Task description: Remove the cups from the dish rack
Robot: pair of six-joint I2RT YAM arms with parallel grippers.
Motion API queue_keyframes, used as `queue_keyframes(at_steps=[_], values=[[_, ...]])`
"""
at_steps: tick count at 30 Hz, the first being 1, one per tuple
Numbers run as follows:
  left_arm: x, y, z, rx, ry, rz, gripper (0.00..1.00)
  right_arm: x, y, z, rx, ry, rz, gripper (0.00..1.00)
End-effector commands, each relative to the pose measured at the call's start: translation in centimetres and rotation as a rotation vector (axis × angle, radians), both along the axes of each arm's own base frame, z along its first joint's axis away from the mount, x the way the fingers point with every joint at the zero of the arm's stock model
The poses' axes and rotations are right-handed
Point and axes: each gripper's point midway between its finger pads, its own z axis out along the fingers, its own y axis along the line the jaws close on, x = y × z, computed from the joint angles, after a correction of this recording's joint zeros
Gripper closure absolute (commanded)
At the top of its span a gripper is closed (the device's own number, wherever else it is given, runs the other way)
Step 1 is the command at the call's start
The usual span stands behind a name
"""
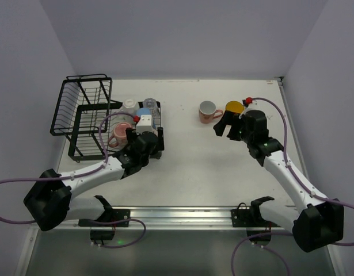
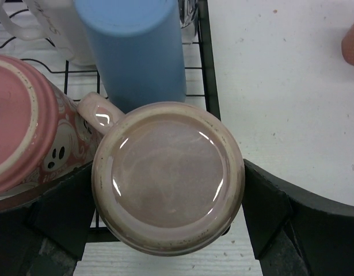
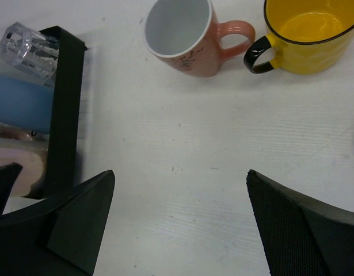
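Note:
The black wire dish rack [image 1: 80,109] stands at the left, with its tray section [image 2: 208,69] by my left arm. On the tray are an upside-down beige cup [image 2: 168,178], a pink mug [image 2: 27,121], a blue cup [image 2: 139,52], a white mug [image 1: 129,105] and a clear glass [image 1: 149,104]. My left gripper [image 2: 168,195] is open with a finger on each side of the beige cup, which rests on the tray. My right gripper [image 3: 179,184] is open and empty over the bare table. A pink mug [image 3: 185,34] and a yellow mug [image 3: 309,31] stand on the table just beyond it.
The rack's tall basket section [image 1: 67,100] is at the far left near the wall. The rack's black edge [image 3: 64,103] shows at the left of the right wrist view, with the glass [image 3: 30,49] and the blue cup [image 3: 18,103] behind it.

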Motion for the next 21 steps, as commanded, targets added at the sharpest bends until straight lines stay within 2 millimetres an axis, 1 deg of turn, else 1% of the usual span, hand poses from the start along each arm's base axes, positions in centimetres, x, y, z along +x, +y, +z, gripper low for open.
queue_keyframes(at_steps=[1,3,5,6,8,9,11,12,13,14,15,16,17,18,19,20,21], values=[[2.1,-0.1,3.5,-0.065,-0.138,0.082,0.00,-0.3,1.5,1.6,0.038,-0.051,0.049,0.01],[2.2,-0.1,3.4,-0.067,-0.145,0.082,0.00,-0.5,1.7,2.0,0.041,-0.062,0.057,0.01],[2.4,-0.1,3.6,-0.074,-0.162,0.080,0.12,-0.8,1.9,2.8,0.052,-0.077,0.069,0.01],[2.5,-0.2,3.8,-0.077,-0.167,0.076,0.25,-1.1,2.1,3.2,0.056,-0.084,0.078,0.01],[2.6,-0.2,4.4,-0.078,-0.177,0.069,0.37,-1.5,2.3,4.0,0.063,-0.100,0.094,0.01],[2.5,-0.3,5.2,-0.090,-0.190,0.062,0.46,-1.8,2.5,4.9,0.076,-0.121,0.105,0.01],[2.5,-0.3,6.9,-0.097,-0.213,0.049,0.55,-2.3,2.9,6.1,0.101,-0.146,0.127,0.01],[2.3,-0.2,8.5,-0.121,-0.241,0.041,0.60,-2.9,3.5,7.2,0.136,-0.164,0.157,0.01],[2.3,-0.2,9.7,-0.133,-0.258,0.035,0.66,-3.2,3.9,7.8,0.156,-0.176,0.174,0.01],[2.1,-0.1,10.6,-0.135,-0.271,0.030,0.69,-3.4,4.3,8.5,0.180,-0.196,0.194,0.01],[1.8,0.0,12.0,-0.156,-0.293,0.023,0.73,-4.0,5.2,9.0,0.220,-0.194,0.229,0.01],[1.7,0.1,13.1,-0.164,-0.303,0.016,0.74,-4.4,5.6,9.4,0.243,-0.202,0.247,0.01],[1.5,0.1,13.9,-0.173,-0.312,0.010,0.75,-4.5,6.1,10.4,0.272,-0.233,0.268,0.01],[1.2,0.1,15.1,-0.195,-0.327,-0.003,0.78,-5.0,6.9,10.8,0.319,-0.229,0.288,0.01],[1.0,0.1,16.0,-0.208,-0.335,-0.016,0.79,-5.6,7.7,10.8,0.349,-0.223,0.325,0.01],[0.8,0.0,16.6,-0.219,-0.341,-0.027,0.81,-5.7,8.3,11.7,0.381,-0.251,0.346,0.01],[0.4,0.1,17.6,-0.244,-0.356,-0.038,0.83,-6.3,9.2,11.9,0.417,-0.238,0.370,0.01]])
